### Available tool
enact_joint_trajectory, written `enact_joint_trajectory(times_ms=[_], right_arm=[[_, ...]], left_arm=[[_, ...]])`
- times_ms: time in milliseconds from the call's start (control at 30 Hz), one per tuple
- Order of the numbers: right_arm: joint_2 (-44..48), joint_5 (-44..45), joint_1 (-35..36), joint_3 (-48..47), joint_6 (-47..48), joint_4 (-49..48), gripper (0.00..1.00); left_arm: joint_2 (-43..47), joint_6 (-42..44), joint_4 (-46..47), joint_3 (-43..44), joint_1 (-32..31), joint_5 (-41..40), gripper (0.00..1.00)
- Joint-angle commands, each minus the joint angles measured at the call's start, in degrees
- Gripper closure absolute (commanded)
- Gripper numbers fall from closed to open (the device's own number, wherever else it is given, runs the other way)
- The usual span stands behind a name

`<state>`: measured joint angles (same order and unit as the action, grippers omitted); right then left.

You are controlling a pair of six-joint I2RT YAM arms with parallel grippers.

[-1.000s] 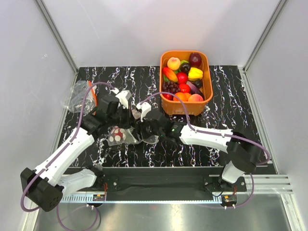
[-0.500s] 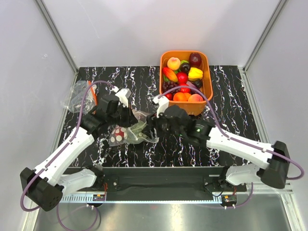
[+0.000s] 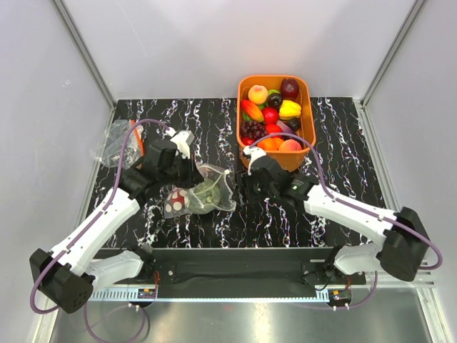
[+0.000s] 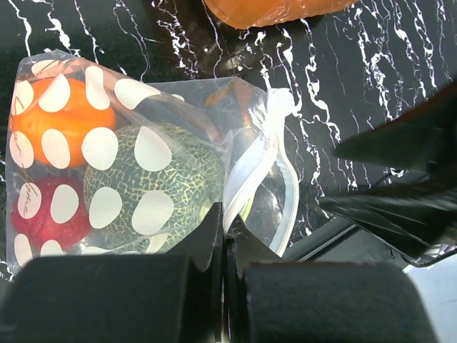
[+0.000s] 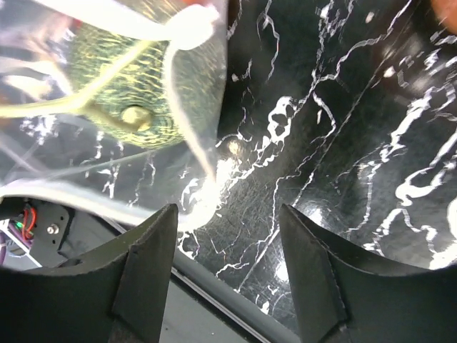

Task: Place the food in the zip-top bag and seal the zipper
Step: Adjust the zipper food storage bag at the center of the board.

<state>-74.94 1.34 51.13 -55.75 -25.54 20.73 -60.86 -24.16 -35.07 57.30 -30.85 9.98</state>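
The dotted zip-top bag (image 3: 214, 187) lies left of centre on the table, its mouth facing right. In the left wrist view the bag (image 4: 107, 78) holds the orange fruit (image 4: 61, 121), the green netted melon (image 4: 153, 189) and the small red fruit (image 4: 39, 214). The pale zipper (image 4: 251, 168) gapes open in a loop. My left gripper (image 4: 225, 223) is shut on the bag's mouth edge; it also shows in the top view (image 3: 190, 174). My right gripper (image 5: 228, 239) is open and empty over bare table just right of the bag's mouth, also seen from above (image 3: 241, 189). The melon (image 5: 136, 93) shows through the plastic.
An orange basket (image 3: 305, 132) full of toy produce stands at the back right, close behind my right wrist. A crumpled clear plastic bag (image 3: 116, 143) lies at the table's far left edge. The table's front edge runs well clear of my right fingers.
My right gripper has drawn back to the right, out of the bag's mouth, and is clear of the bag. The bag has settled flatter. My left gripper has kept its hold.
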Motion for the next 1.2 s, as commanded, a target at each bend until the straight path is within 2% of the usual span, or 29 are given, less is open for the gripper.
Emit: enact_joint_trajectory(times_ms=[0,167,200,300,333,400,467,600,700,833,1000,1167], right_arm=[[-4.6,-2.6,-0.5,-0.2,-2.8,-4.6,0.34],[-8.6,-6.2,-0.5,-0.2,-5.0,-10.0,0.38],[-9.6,-6.4,-0.4,-0.2,-5.1,-10.7,0.43],[-10.7,-6.4,-0.5,-0.6,-5.4,-10.5,0.67],[-10.5,-6.1,-0.5,-0.8,-5.4,-9.3,0.87],[-8.5,-5.7,-0.5,-1.9,-5.5,-7.6,1.0],[-6.6,-5.0,-0.5,-3.7,-4.9,-5.5,1.0],[-2.6,-5.5,-0.3,-13.0,-3.6,1.1,1.0],[-2.7,-5.7,-0.3,-18.7,-2.8,3.2,1.0],[-6.9,-7.3,-0.3,-23.4,-2.7,3.4,1.0],[-9.2,-8.8,-0.3,-22.1,-5.2,-2.3,1.0],[-6.6,-8.3,-0.3,-18.2,-6.3,-2.9,1.0]], left_arm=[[1.4,0.7,0.8,3.3,-0.3,-1.3,1.0],[1.4,0.9,0.4,3.3,-0.3,-1.3,1.0],[1.5,1.0,0.3,3.3,-0.3,-1.5,1.0],[1.9,1.4,-0.3,3.7,-0.3,-2.2,1.0],[2.0,1.5,-0.6,3.8,-0.3,-2.5,1.0],[1.9,1.9,-1.4,4.5,-0.3,-2.8,1.0],[1.6,2.9,-2.4,5.1,-0.2,-2.9,1.0],[-0.7,5.4,-6.9,10.5,-0.3,-2.0,1.0],[-1.3,5.7,-9.2,14.1,-2.1,-0.2,1.0],[-3.6,4.9,-10.3,16.4,-12.3,-6.4,1.0],[-5.4,0.8,-4.2,10.5,-16.8,-6.6,1.0],[-4.8,-0.3,-3.1,6.6,-17.0,-14.8,1.0]])
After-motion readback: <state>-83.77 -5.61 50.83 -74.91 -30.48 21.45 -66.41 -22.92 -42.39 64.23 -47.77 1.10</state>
